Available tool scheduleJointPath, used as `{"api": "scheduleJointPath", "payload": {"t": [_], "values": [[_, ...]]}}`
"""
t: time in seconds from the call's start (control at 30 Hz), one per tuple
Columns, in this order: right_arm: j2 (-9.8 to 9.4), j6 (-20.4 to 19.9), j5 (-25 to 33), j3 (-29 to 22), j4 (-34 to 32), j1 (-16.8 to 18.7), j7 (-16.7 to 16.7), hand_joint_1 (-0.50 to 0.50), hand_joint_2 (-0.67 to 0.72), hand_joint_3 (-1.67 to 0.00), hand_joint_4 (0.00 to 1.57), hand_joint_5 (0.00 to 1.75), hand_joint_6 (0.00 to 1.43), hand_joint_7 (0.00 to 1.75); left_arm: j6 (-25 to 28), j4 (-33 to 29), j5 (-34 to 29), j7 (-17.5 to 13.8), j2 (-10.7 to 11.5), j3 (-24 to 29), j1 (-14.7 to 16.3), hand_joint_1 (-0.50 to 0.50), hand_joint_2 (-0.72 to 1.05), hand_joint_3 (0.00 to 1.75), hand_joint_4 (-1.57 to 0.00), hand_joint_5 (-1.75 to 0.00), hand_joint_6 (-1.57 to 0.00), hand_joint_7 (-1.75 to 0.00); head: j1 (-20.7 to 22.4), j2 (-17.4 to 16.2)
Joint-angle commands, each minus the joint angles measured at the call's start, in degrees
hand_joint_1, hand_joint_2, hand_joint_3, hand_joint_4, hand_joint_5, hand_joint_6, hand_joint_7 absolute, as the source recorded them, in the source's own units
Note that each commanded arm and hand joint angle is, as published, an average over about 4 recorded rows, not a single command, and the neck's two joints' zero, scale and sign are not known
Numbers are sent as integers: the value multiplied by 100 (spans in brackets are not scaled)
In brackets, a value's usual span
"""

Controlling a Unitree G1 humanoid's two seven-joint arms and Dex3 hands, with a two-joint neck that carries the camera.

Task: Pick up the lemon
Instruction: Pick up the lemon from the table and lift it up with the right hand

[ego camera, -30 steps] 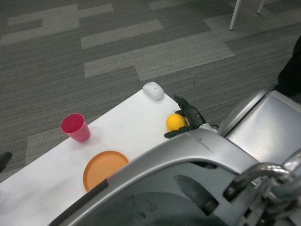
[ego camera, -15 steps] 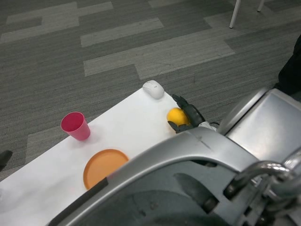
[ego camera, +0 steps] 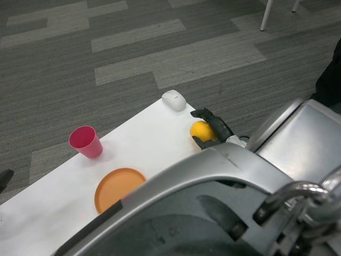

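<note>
One lemon (ego camera: 200,130), one cup (ego camera: 85,143), one plate (ego camera: 118,189), one mouse (ego camera: 173,101).

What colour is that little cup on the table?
Pink: the cup shows it clearly in the head view, standing upright near the orange plate.

The right hand (ego camera: 212,129) is mostly in view, its arm hidden behind the silver body (ego camera: 213,181); dark fingers show around the lemon (ego camera: 201,130), whose near side they cover; whether it is lifted cannot be told.
</note>
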Motion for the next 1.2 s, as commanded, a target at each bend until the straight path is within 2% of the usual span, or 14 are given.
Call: {"api": "scheduleJointPath", "payload": {"t": [0.03,0.13,0.27,0.5,0.57,0.73,0.97,1.07,1.1,1.2], "values": [[-2,122,2,-67,36,-38,40,-38,-54,-149,3,145,15,70,25,-34,34,-15,35,39,-46,50,105,9,0,0,0,0,4,13],[16,122,37,-111,-4,-51,40,-38,-54,-143,6,145,19,70,25,-34,34,-15,35,39,-46,50,105,9,0,0,0,0,15,23],[108,104,208,-208,-210,-82,49,-38,-54,-143,9,145,21,70,25,-34,34,-15,35,39,-46,50,105,9,0,0,0,0,29,45],[312,96,267,-166,-1105,-152,229,-38,-54,-143,11,145,26,70,25,-34,34,-15,44,39,-62,50,105,9,0,0,0,0,64,86],[332,91,274,-85,-1265,-187,234,-38,-56,-143,11,145,24,70,25,-34,34,-15,44,39,-68,50,105,9,0,0,0,0,125,114],[349,87,617,664,-1821,-317,234,-38,-56,-143,9,145,23,70,23,-34,34,-15,44,39,-70,50,105,9,0,0,0,0,288,155],[328,82,1272,1752,-2421,-482,216,-38,-57,-143,9,150,23,70,7,-60,34,-15,44,52,-55,50,105,9,0,0,0,0,1182,260],[321,82,1384,2070,-2649,-569,188,-38,-57,-143,9,155,23,70,7,-67,34,-15,44,56,-55,50,105,9,-3,0,0,0,1817,292],[319,82,1417,2165,-2711,-605,177,-38,-59,-143,9,155,23,70,7,-69,34,-15,44,56,-55,50,105,9,-4,0,0,0,1874,294],[303,78,1454,2360,-2810,-736,155,-38,-57,-143,11,153,23,70,-4,-71,34,-15,37,61,-53,50,105,9,-1,0,0,0,2606,304]]}}
